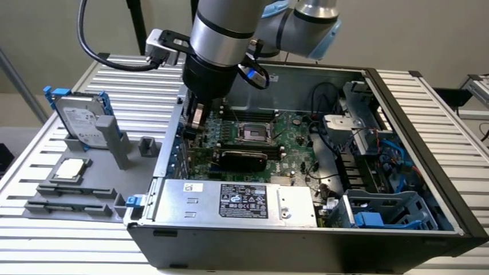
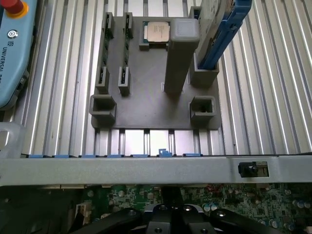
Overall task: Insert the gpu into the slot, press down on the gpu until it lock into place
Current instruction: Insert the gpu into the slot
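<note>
While gripper (image 1: 196, 123) closed, gpu (image 1: 239, 158) inside case (image 1: 306, 243).

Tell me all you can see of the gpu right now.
The gpu is a flat black rectangular card lying across the green motherboard inside the open case, just ahead of the silver power-supply box. Its face looks matte and plain. The gripper hangs off its end toward the exterior view's left; contact is unclear.

One computer case (image 1: 306, 240), one hard drive (image 1: 80, 120), one processor chip (image 1: 70, 168), one power supply (image 1: 237, 201).
</note>
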Available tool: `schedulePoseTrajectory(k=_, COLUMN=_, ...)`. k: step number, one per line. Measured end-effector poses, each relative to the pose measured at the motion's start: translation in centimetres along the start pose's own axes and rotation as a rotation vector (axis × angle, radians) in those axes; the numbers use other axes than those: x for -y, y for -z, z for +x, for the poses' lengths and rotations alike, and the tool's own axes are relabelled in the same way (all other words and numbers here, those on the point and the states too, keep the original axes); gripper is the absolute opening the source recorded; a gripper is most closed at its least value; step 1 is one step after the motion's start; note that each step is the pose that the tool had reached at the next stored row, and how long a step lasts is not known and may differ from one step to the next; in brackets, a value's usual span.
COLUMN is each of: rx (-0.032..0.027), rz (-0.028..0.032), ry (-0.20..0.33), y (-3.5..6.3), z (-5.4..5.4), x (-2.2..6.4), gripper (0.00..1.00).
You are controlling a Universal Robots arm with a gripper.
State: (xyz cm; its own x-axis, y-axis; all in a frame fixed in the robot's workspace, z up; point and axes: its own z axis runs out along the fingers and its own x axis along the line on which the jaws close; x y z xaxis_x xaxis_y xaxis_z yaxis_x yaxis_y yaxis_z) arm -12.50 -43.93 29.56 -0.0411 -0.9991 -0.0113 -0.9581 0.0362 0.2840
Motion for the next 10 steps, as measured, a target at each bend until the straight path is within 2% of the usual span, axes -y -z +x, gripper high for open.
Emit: schedulePoseTrajectory(k=10, rx=-0.0004, rz=-0.0001, ry=0.000, y=-0.35, z=0.00, x=0.08, gripper=0.11)
